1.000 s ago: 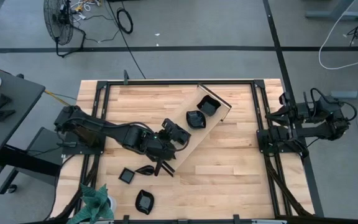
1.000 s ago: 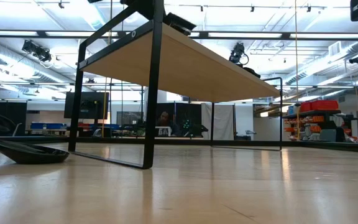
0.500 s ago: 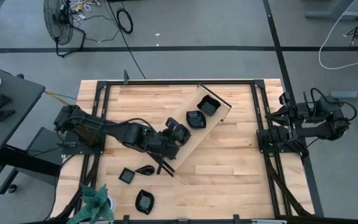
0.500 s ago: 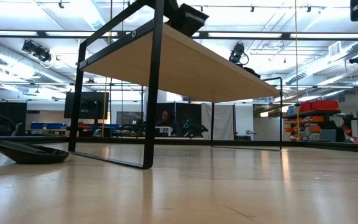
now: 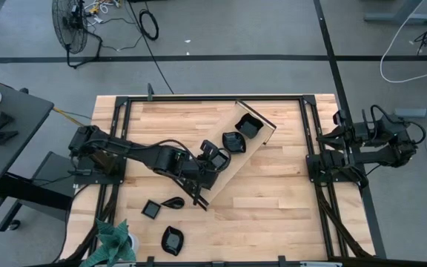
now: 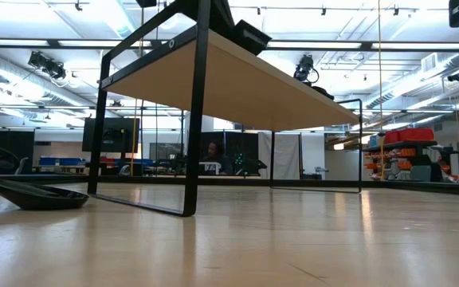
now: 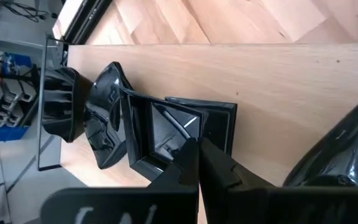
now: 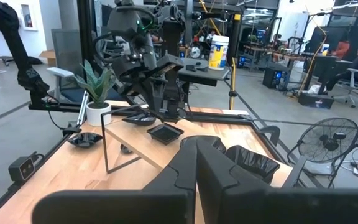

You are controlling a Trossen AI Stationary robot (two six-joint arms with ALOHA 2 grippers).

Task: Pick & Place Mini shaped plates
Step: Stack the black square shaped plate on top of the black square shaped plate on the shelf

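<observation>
Overhead arrangement of a two-arm workstation. The left gripper (image 5: 212, 165) reaches over the lower half of the long light-wood tray (image 5: 252, 150), which lies diagonally on the table (image 5: 273, 200); its fingers (image 7: 194, 163) are pressed together on the near rim of a square black plate (image 7: 166, 134), which sits on the tray surface directly ahead of the fingertips. Just beyond it, toward the tray's far end, lie a leaf-shaped plate (image 5: 233, 142) and a ribbed, wavy-rimmed plate (image 5: 247, 127). Three more mini shaped plates rest on the bare table near the front left corner, well apart from the gripper: a small square plate (image 5: 151, 209), a leaf-shaped plate (image 5: 173, 202) and a rounded plate (image 5: 172, 240). A potted plant (image 5: 113, 241) stands at that corner. The right gripper (image 8: 197, 163), fingers pressed together and holding nothing, waits at the table's right edge.
</observation>
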